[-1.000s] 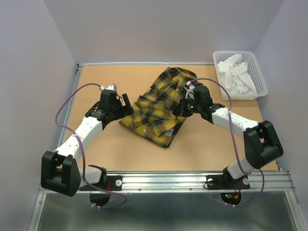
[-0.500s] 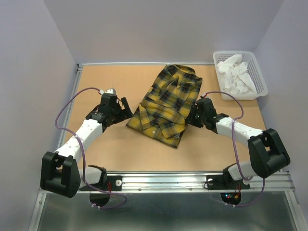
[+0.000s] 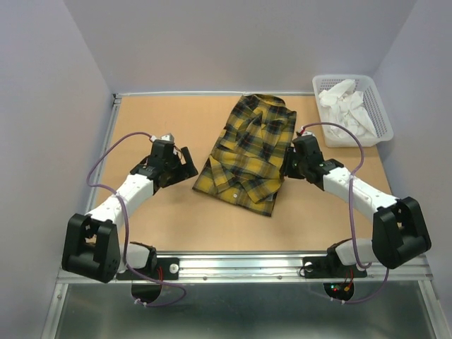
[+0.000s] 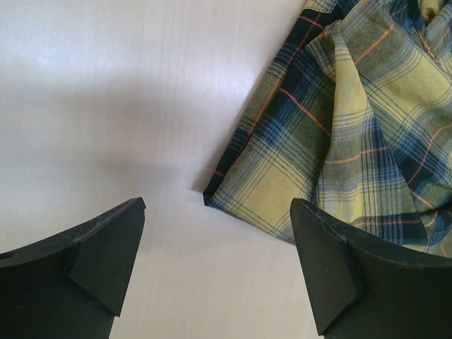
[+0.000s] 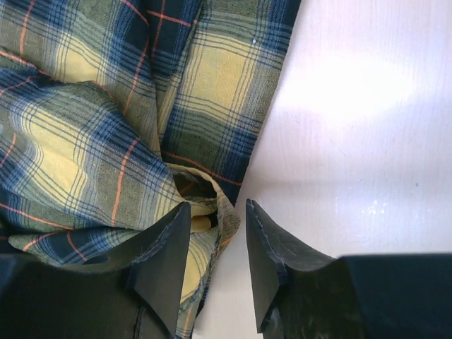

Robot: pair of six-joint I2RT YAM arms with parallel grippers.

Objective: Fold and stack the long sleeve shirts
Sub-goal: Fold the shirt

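The plaid shirt [image 3: 251, 152] lies folded into a long bundle in the middle of the worktop [image 3: 212, 222], collar toward the far edge and hem toward the arms. A white basket [image 3: 357, 143] holding pale crumpled cloth stands at the far right corner, well apart from the shirt.

The overhead view places the left gripper [image 3: 185, 164] just beside the shirt's near-left edge and the right gripper [image 3: 289, 161] against its right edge, but it does not make clear how either set of fingers stands.

The wrist cameras fill that in. From the left wrist, the left gripper [image 4: 217, 205] is spread wide and released, with bare worktop [image 4: 106, 106] between its fingers and the corner of the shirt [image 4: 353, 127] lying just ahead of them, not touched.

From the right wrist, the right gripper [image 5: 217, 208] has only a narrow gap. A rumpled fold at the edge of the shirt [image 5: 92, 127] sits in that gap, beside bare worktop [image 5: 367, 141]. The fingers are not pinching the fold but merely standing over it.
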